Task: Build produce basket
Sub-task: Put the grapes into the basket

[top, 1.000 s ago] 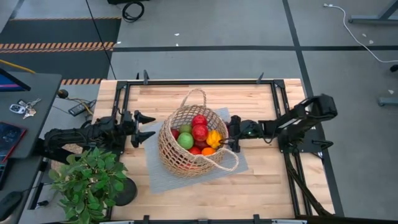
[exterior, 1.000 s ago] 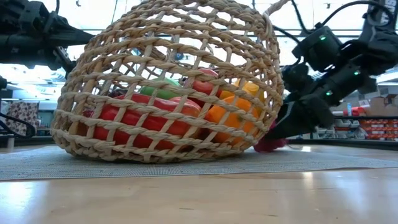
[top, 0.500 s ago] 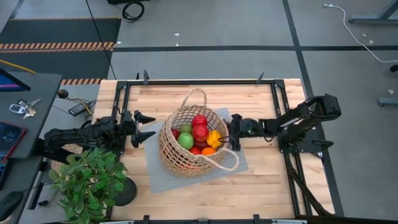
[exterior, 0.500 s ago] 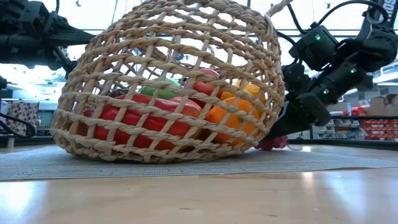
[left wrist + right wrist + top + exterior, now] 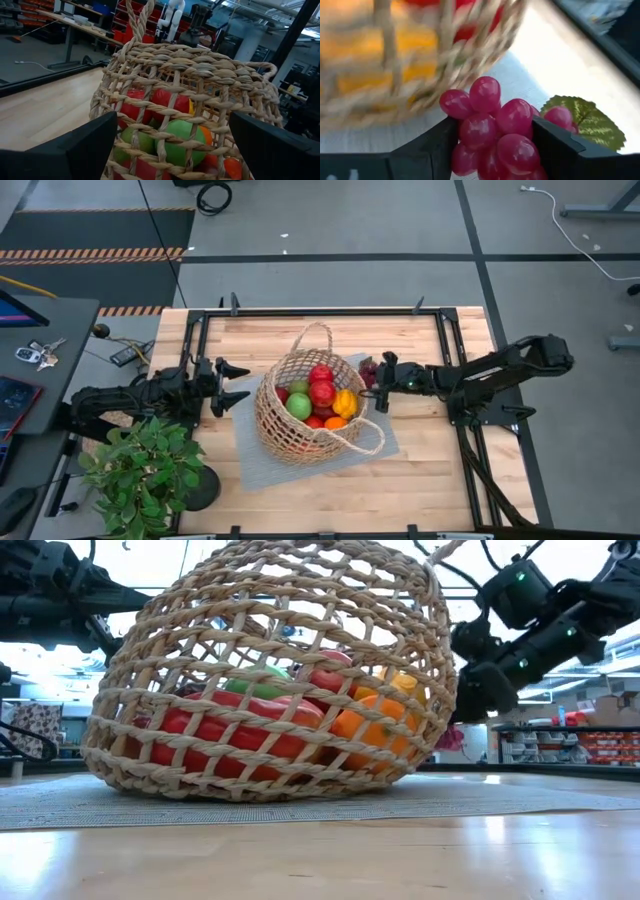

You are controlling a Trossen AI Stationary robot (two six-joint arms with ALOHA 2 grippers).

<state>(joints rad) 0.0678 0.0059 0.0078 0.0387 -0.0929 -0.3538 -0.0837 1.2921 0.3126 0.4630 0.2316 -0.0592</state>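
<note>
Grapes (image 5: 495, 132) clamped between right gripper (image 5: 378, 373) fingers, lifted clear of mat (image 5: 385, 438), just beside basket (image 5: 305, 412) rim. Basket mid-table, already well filled. Advised: raise above rim, centre over fruit (image 5: 320, 393), then release. Left gripper (image 5: 222, 385) waiting wide open opposite.

The basket (image 5: 420, 55) is blurred in the right wrist view, its rim cut off by the picture's edge. The grape bunch (image 5: 495, 135) runs past the picture's lower edge between the fingers (image 5: 427, 150). In the low view the produce shows plainly through the weave, and the grapes barely show behind the basket wall.
</note>
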